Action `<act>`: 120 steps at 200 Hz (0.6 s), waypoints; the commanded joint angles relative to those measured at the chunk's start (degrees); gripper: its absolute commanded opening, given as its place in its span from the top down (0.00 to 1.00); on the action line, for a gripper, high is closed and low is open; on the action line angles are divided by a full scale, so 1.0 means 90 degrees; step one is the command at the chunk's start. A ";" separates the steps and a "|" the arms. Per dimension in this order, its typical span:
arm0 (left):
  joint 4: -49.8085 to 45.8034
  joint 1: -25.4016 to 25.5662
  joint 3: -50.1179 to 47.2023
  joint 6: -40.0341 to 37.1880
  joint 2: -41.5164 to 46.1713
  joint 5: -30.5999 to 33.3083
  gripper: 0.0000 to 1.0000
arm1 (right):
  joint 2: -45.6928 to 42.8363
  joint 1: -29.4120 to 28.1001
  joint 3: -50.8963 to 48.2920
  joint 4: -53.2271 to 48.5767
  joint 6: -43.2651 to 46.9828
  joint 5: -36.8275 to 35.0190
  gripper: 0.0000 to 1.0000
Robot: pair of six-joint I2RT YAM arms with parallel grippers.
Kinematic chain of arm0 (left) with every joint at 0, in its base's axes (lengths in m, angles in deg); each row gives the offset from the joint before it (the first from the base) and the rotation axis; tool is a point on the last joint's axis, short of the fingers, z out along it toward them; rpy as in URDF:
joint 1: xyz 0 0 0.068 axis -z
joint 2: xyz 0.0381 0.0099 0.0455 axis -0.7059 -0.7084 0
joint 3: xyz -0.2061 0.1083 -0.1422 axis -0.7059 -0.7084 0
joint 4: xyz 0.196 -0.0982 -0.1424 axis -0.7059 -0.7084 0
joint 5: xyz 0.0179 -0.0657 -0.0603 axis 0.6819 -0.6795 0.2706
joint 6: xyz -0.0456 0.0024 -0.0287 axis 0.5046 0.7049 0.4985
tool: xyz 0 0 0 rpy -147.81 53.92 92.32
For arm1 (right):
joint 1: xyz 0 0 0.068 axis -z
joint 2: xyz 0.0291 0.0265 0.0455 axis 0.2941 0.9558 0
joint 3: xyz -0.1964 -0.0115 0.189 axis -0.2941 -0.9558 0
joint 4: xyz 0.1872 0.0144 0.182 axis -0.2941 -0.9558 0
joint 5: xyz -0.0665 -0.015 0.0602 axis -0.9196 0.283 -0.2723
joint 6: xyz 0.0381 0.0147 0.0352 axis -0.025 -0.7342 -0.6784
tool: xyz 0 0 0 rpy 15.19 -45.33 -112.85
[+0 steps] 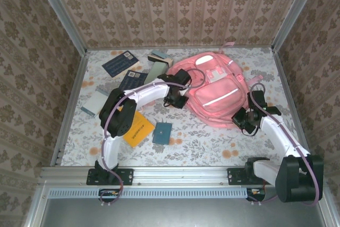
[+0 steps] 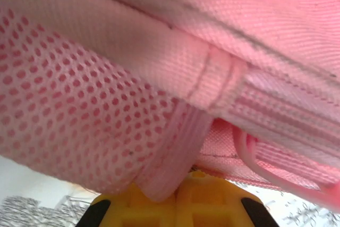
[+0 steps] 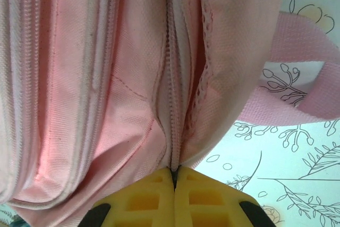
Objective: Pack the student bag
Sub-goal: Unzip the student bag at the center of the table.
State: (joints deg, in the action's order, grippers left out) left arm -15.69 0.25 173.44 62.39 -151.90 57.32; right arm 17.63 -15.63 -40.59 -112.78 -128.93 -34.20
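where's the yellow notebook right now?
Top view: the yellow notebook lies on the table's left half, near the front, partly hidden by the left arm, with the small teal booklet just to its right.

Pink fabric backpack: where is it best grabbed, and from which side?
Likely its side seams, coming in low from either side. The large pink fabric backpack lies flat, front up; its edges fold into thin ridges, like those the left end effector and right end effector pinch.
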 commanded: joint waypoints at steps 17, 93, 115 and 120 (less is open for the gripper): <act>-0.0483 -0.0246 0.0847 -0.0507 -0.0518 0.0427 1.00 | -0.0094 0.0119 0.0018 -0.0233 0.0213 -0.0236 1.00; -0.0425 0.0096 0.0411 -0.0407 -0.0215 0.0130 0.72 | -0.0145 0.0075 0.0126 0.0080 0.0274 0.0383 0.80; -0.0360 0.0151 0.0110 -0.0228 0.0200 0.0045 0.54 | -0.0342 0.0032 0.0355 -0.0068 0.0395 0.0347 0.61; -0.0357 0.0171 0.0073 -0.0185 0.0294 0.0040 0.53 | -0.0396 0.0023 0.0405 -0.0107 0.0423 0.0319 0.59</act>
State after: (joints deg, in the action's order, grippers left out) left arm -17.68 1.16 176.18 59.09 -155.18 57.80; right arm 16.79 -15.10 -40.35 -111.36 -126.83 -31.80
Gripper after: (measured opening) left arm 0.435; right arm 0.373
